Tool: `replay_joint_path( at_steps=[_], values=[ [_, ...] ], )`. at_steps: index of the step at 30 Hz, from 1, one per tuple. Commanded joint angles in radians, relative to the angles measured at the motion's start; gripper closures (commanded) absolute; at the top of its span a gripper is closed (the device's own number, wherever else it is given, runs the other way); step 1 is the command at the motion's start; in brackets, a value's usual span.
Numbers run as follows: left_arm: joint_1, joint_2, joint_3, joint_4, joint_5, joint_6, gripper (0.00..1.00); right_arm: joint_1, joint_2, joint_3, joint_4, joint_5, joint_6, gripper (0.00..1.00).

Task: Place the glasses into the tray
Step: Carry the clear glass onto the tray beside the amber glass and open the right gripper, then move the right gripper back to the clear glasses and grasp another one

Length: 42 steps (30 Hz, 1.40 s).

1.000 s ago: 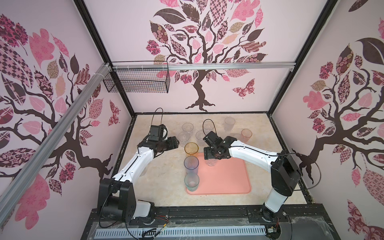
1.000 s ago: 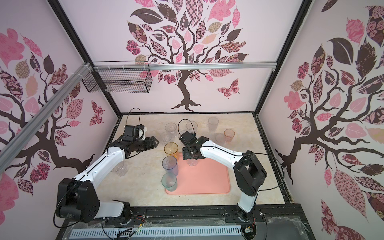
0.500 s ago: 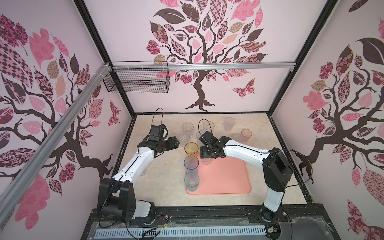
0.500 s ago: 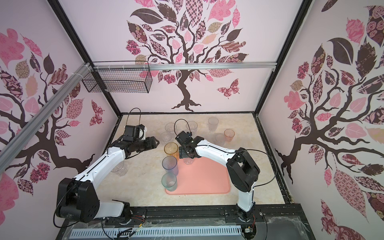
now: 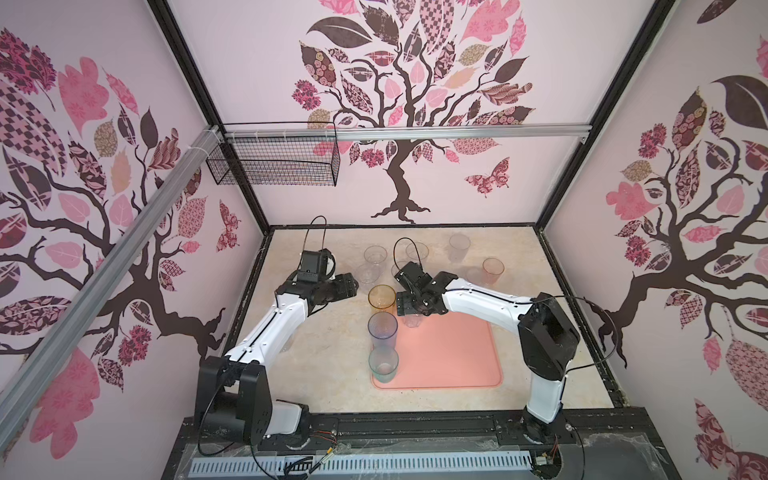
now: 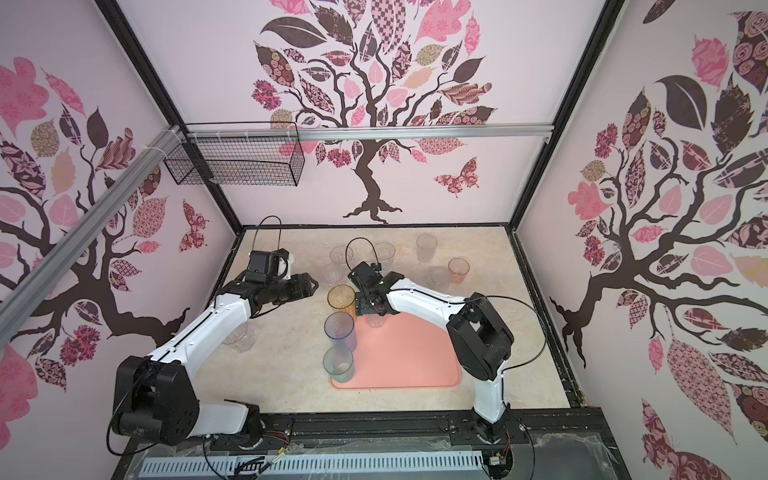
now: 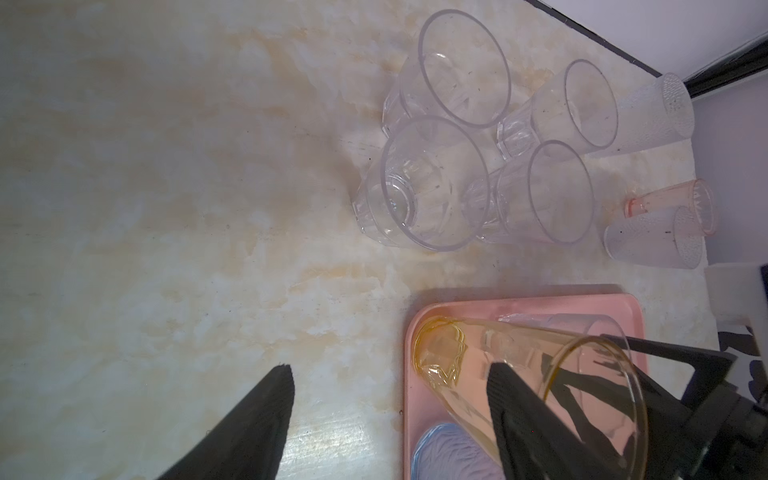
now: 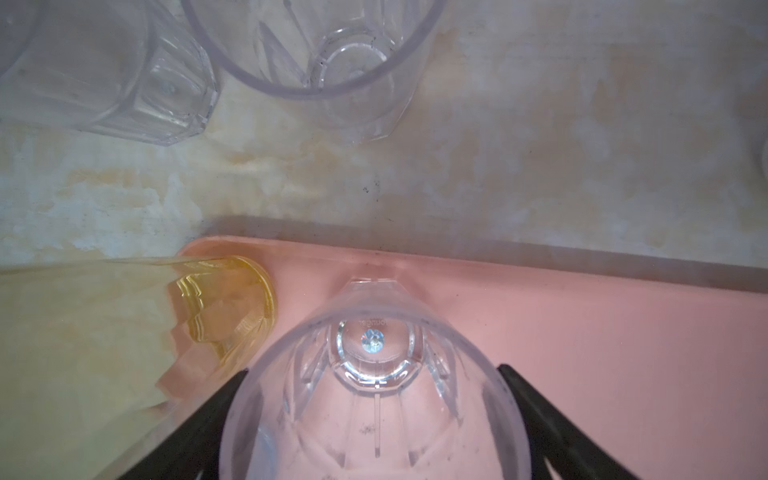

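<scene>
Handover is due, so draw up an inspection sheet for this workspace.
Surface: marbled tabletop, no spills seen.
Job's things: amber glass, blue-grey glass, teal glass and clear glass stand in the tray; other glasses stand outside it.
Clutter: nothing seen.
Grippers: left gripper open, holding nothing; right gripper straddles the clear glass, grip unclear.
Cables: black cable loops above each wrist.
Surroundings: tree-print walls, wire basket on a rail.

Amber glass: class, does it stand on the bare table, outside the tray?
No: the right wrist view shows the amber glass with its base inside a corner of the tray.
</scene>
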Motion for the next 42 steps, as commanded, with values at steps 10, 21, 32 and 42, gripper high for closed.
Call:
replay_joint_path(
  at_steps=[10,21,32,42],
  values=[
    [-0.003,-0.007,-0.025,0.015,-0.011,0.019,0.23,0.006,-0.053,0.037,-0.044,-0.011,0.006,0.04],
    [-0.003,-0.036,-0.004,-0.005,-0.047,0.036,0.23,-0.006,-0.188,0.087,-0.118,0.048,-0.045,0.03],
    [-0.120,-0.041,0.145,-0.010,-0.178,0.111,0.22,-0.221,-0.153,0.237,-0.110,-0.017,-0.152,0.08],
    [-0.228,0.060,0.233,0.096,-0.269,0.279,0.15,-0.355,0.131,0.490,-0.093,-0.078,-0.136,0.43]
  ],
)
